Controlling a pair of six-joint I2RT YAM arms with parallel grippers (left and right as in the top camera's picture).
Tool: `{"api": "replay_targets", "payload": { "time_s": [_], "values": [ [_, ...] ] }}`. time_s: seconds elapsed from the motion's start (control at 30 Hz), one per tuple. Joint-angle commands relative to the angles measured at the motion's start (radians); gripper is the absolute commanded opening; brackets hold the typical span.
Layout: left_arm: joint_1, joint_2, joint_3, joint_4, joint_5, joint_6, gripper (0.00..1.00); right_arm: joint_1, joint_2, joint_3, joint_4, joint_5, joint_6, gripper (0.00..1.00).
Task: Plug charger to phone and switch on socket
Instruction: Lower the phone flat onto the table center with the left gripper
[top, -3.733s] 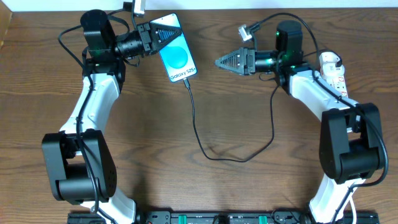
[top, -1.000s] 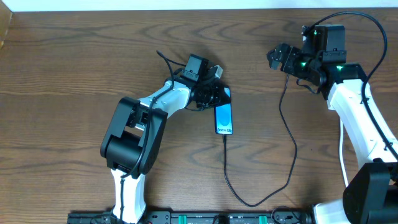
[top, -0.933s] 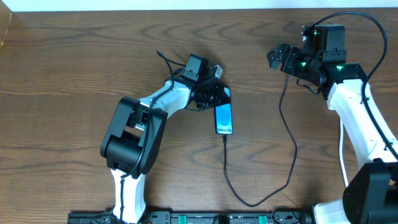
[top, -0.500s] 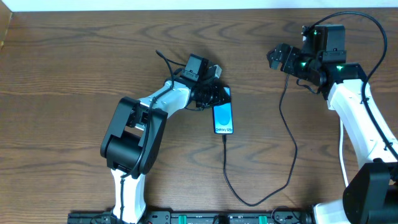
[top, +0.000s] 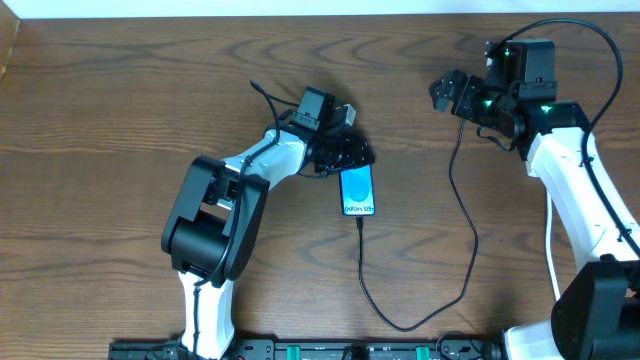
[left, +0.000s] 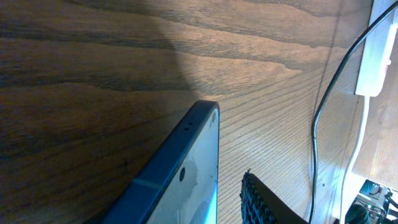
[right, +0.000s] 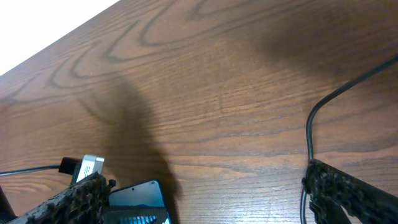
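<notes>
The phone (top: 358, 190) lies on the wooden table with its blue screen up. My left gripper (top: 348, 155) is at its top end, open. In the left wrist view the phone's (left: 180, 180) edge stands clear of the one visible finger (left: 264, 202). The charger (top: 468, 240), a thin black cable, sits plugged into the phone's bottom end, loops toward the front and runs up to my right gripper (top: 447, 92). That gripper (right: 205, 193) is wide open with nothing between its fingers, and the cable (right: 309, 134) passes beside its right finger. The socket (left: 376, 56) shows only in the left wrist view.
The table's back edge meets a white wall (top: 300, 6) along the top. The arm bases and a black rail (top: 330, 350) line the front edge. The right arm (top: 575, 200) lies over the table's right side. A white lead (left: 357, 143) runs from the socket.
The left jaws have opened and let go of the phone. It has come down from above the table to lying on it. The right arm has moved to the right.
</notes>
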Motion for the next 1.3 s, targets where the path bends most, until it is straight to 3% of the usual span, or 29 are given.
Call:
{"api": "replay_targets", "payload": {
  "time_s": [0.0, 0.5, 1.03, 1.17, 1.27],
  "values": [
    [0.000, 0.007, 0.000, -0.035, -0.098, -0.016, 0.44, 0.001, -0.006, 0.005, -0.004, 0.011, -0.011, 0.99],
    [0.000, 0.007, 0.000, -0.103, -0.251, -0.061, 0.47, 0.001, -0.006, 0.005, -0.013, 0.012, -0.014, 0.98],
    [0.000, 0.007, 0.000, -0.125, -0.271, -0.062, 0.51, 0.001, -0.006, 0.005, -0.016, 0.011, -0.014, 0.97],
    [0.000, 0.007, 0.000, -0.124, -0.272, -0.062, 0.81, 0.001, -0.006, 0.005, -0.021, 0.011, -0.014, 0.98],
    [0.000, 0.007, 0.000, -0.125, -0.287, -0.063, 0.88, 0.001, -0.006, 0.005, -0.023, 0.012, -0.014, 0.98]
  ]
}}
